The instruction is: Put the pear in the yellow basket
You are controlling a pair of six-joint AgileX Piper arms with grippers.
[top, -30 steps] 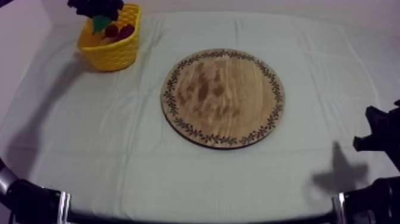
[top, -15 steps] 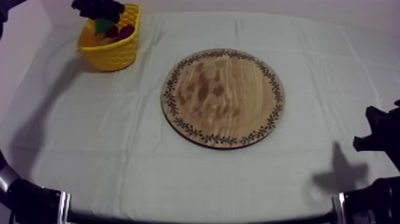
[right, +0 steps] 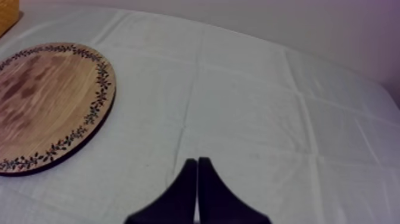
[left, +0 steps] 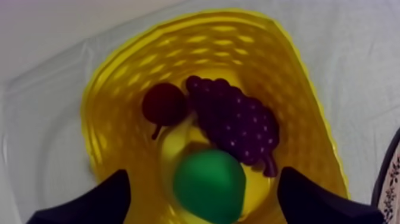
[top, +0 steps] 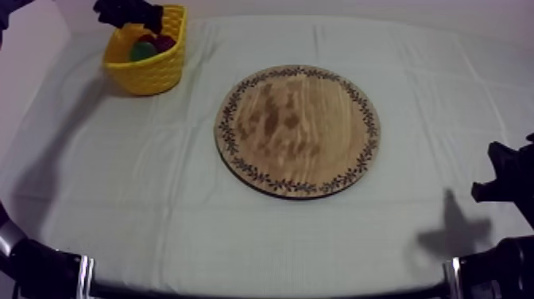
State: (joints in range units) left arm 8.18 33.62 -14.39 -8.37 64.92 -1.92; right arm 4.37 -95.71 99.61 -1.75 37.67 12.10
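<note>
The green pear (left: 209, 186) lies inside the yellow basket (left: 297, 77), against a purple bunch of grapes (left: 235, 122) and near a small red fruit (left: 163, 104). My left gripper (left: 202, 174) hangs open just above it, its fingers (left: 89, 199) spread wide to either side with nothing between them. From above, the left gripper (top: 127, 11) sits over the basket (top: 151, 71) at the far left, with the pear (top: 143, 51) inside. The round wooden board (top: 297, 131) is bare. My right gripper (right: 196, 164) is shut on nothing, low at the right (top: 499, 179).
The board (right: 47, 101) with its patterned rim lies beside the right gripper, over the grey-white cloth (top: 143, 183). A corner of the basket (right: 7, 15) shows beyond the board.
The pear hung in my left gripper above the basket; it has dropped into the basket and the fingers have opened. The right arm has not moved.
</note>
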